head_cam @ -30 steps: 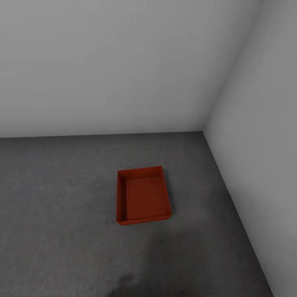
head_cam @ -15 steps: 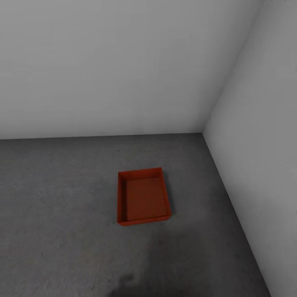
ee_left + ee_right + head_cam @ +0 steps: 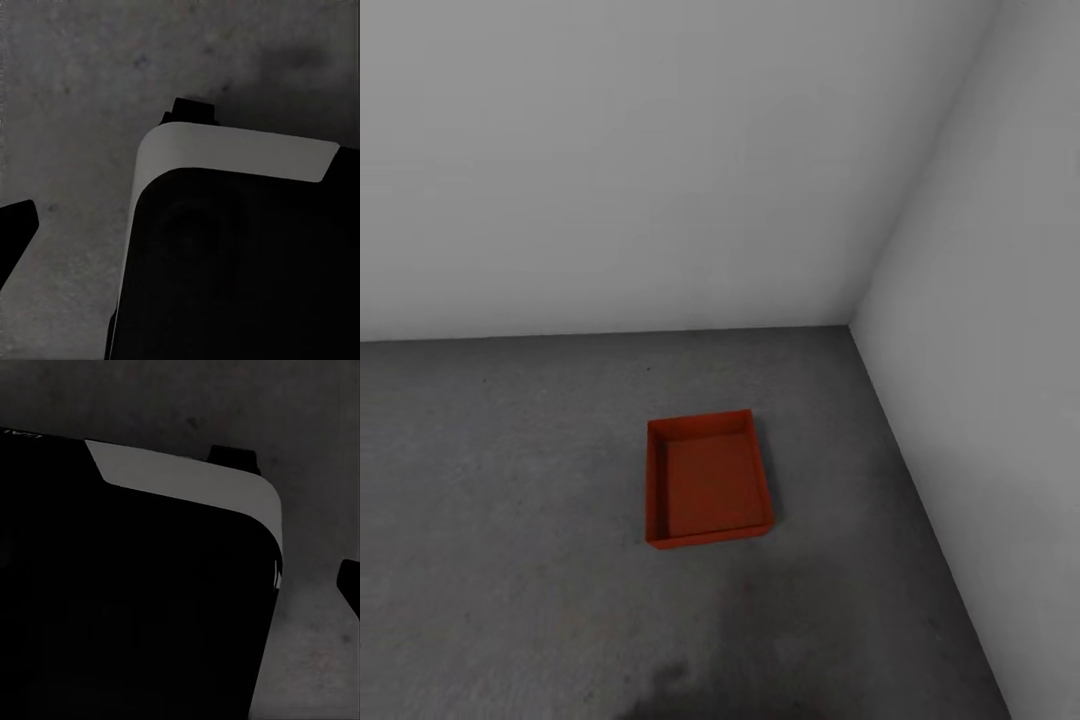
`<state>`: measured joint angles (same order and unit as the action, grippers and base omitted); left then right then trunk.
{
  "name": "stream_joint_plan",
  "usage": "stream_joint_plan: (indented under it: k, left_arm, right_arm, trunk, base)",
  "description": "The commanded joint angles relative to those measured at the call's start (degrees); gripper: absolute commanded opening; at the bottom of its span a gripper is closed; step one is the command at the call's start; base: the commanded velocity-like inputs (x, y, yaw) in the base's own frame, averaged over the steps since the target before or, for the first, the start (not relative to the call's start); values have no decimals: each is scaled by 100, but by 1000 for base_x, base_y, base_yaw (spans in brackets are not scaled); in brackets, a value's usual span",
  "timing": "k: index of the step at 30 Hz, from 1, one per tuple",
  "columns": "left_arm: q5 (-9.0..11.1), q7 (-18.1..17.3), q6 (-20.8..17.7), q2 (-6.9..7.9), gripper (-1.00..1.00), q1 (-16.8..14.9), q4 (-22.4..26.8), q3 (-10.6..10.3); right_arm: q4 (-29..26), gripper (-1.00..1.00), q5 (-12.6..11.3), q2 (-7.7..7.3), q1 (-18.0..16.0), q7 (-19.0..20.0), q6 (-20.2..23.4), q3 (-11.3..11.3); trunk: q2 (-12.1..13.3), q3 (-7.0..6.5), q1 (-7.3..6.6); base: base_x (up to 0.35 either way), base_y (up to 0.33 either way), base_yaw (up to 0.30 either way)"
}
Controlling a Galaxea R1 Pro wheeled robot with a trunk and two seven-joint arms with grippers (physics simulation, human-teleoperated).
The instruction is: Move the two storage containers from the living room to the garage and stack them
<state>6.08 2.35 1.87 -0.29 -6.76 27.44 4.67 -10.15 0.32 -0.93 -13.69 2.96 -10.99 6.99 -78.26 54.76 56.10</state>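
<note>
One orange-red storage container (image 3: 708,482) sits empty and upright on the dark grey concrete floor (image 3: 510,520) of the garage, a little way out from the corner of two pale grey walls. In the left wrist view a dark fingertip (image 3: 15,234) of my left gripper pokes in at the picture's edge over the concrete, with nothing held. The right wrist view likewise has a dark fingertip (image 3: 349,586) of my right gripper far out at the edge. Both grippers hang beside my own black and white body (image 3: 232,247), well away from the container.
The back wall (image 3: 610,160) and the right wall (image 3: 1000,300) meet at a corner behind and to the right of the container. Bare concrete spreads to the left and in front of it. My own dark shadow falls on the floor near me.
The whole head picture has slid slightly downward and the container looks a touch smaller, so the camera has moved. The container itself has stayed put on the floor.
</note>
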Motion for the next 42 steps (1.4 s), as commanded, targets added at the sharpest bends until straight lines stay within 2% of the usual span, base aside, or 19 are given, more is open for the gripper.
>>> stream_joint_plan:
  k: [1,42]
  left_arm:
    - [60,2,18,-4,100,-1,-2,7]
    - [60,3,22,-2,100,-1,-8,7]
  right_arm:
    - [4,100,3,-3,-2,4,-17,28]
    - [66,100,9,-3,-2,3,-17,30]
  trunk:
    - [40,-22,-23]
    - [1685,-1134,-923]
  base:
    - [0,0,0]
    - [-2,0,0]
